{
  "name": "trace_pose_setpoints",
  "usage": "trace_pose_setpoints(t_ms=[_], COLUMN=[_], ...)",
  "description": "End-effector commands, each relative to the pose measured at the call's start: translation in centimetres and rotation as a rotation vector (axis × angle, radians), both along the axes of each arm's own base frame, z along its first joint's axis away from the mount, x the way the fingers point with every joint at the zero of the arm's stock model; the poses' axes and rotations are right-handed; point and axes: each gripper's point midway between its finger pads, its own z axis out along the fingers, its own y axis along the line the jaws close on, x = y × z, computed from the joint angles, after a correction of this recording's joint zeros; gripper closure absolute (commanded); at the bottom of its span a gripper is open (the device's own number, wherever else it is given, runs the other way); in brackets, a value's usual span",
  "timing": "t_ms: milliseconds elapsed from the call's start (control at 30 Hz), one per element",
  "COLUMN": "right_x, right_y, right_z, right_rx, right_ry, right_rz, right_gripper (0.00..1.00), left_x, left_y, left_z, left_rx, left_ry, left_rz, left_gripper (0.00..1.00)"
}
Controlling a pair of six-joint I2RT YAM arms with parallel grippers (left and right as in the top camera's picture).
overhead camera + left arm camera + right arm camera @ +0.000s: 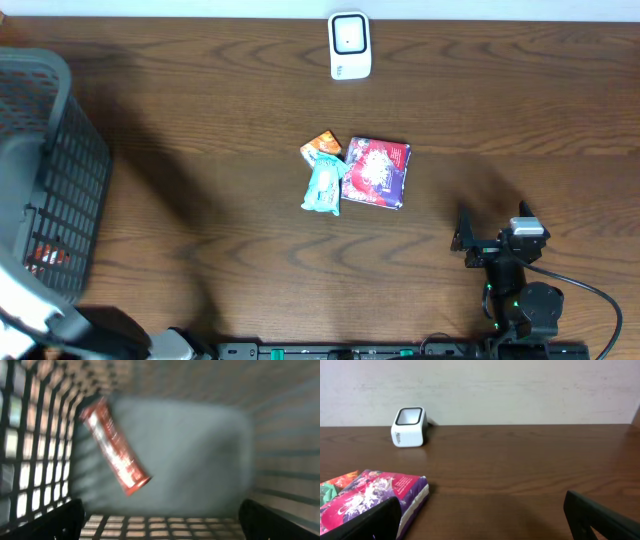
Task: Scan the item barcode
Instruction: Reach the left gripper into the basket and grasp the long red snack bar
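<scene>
We judge the purple packet light and crinkly (pinch an edge seam); left hand and right hand spread, empty.

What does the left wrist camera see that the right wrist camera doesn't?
Only the left wrist view: the inside of the basket, with a red packet lying on its grey floor, a bit blurry.
Only the right wrist view: the white scanner near the wall, a purple packet, the edge of an orange packet and the brown table.
Both: dark fingers poking in at the bottom corners, left fingers and right fingers, spread wide with nothing between them.
</scene>
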Motion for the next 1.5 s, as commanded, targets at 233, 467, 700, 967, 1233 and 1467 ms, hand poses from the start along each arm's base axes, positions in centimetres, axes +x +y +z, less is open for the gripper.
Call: trace_pose_setpoints(t_ms=[233,467,700,967,1233,1467], right_x=[0.0,0.0,0.0,0.0,0.0,0.0], right_y=[-0.2,-0.2,-0.2,-0.2,-0.2,-0.2], right_z=[-0.1,-0.1,-0.1,-0.1,-0.1,-0.1], right_rx=[0.011,0.011,0.011,0.011,0.011,0.011], right_ry=[0.002,0.002,0.002,0.002,0.002,0.002], right_rz=[-0.012,-0.012,-0.012,-0.012,-0.012,-0.012], right_gripper=[0.01,0.01,0.01,0.01,0.01,0.01], left_x=[-0.7,-1.8,-1.8,-1.7,-2.3,-2.5], left_y=[0.6,1.3,1.7,2.1,1.5,0.4], left_z=[-11.7,-15.9,-19.3,-22.0,-23.4,-23.4], left_rx=[-0.269,-0.337,-0.380,-0.401,-0.428,-0.480], left_ry=[0.232,0.313,0.358,0.379,0.408,0.417], left_rz=[0.173,0.241,0.250,0.255,0.255,0.239], left_gripper=[0.02,0.02,0.02,0.02,0.46,0.93])
